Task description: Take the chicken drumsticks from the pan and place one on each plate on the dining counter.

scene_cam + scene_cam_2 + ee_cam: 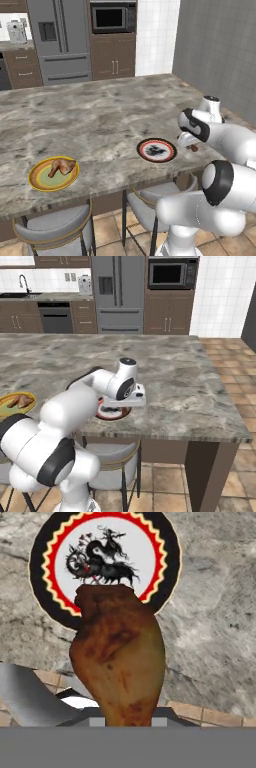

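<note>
Nearest the camera on the hand, the gripper (127, 722) pinches a golden-brown chicken drumstick (119, 662) by its lower end, the meat rising in front of the lens. In the left base view the gripper (192, 146) hangs low by the near edge of the table (100, 120), just to the right of the red-and-black rimmed plate (157, 150). Just beyond the held drumstick in the hand view lies that plate, bare, its white centre printed with a dark figure. Further left along the table sits the yellow-rimmed plate (53, 174) with the other drumstick (62, 166) already on it.

The risk lies in the release. The drumstick seems short of the plate's middle, close to the table edge above the grey stools (150, 200); let go here, it could land on the rim or stone, roll, and drop off. A grip on one end may also let it swing.
</note>
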### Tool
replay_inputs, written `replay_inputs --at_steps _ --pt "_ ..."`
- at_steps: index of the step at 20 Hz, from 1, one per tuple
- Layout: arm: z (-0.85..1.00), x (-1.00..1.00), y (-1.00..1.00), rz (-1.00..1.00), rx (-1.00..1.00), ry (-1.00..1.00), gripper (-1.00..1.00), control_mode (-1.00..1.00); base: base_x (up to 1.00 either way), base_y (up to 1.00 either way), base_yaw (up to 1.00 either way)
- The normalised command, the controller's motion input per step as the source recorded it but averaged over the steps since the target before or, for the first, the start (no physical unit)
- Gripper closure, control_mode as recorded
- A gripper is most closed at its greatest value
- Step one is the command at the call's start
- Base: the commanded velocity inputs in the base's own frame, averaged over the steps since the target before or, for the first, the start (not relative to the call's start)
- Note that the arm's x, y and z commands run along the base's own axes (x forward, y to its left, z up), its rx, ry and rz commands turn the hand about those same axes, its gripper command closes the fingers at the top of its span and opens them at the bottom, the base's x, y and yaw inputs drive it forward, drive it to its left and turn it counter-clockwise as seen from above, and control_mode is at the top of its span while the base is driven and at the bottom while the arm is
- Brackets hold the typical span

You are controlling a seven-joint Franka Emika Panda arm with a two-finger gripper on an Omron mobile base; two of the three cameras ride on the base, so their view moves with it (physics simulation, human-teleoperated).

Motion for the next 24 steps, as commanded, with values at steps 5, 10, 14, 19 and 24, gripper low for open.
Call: replay_inputs --at_steps 5,10,14,19,24 --pt "-0.17 0.82 0.11 0.05 0.00 0.15 1.00 -1.00 0.00 0.00 0.00" --pt "-0.27 0.86 0.45 0.00 0.00 0.11 1.00 -1.00 0.00 0.00 0.00" --pt "-0.42 0.51 0.58 0.00 0.00 0.04 1.00 -1.00 0.00 0.00 0.00" --pt "-0.58 0.66 0.42 -0.01 -0.05 0.02 1.00 -1.00 0.00 0.00 0.00" --pt "-0.37 0.35 0.01 0.00 -0.02 0.07 1.00 -1.00 0.00 0.00 0.00"
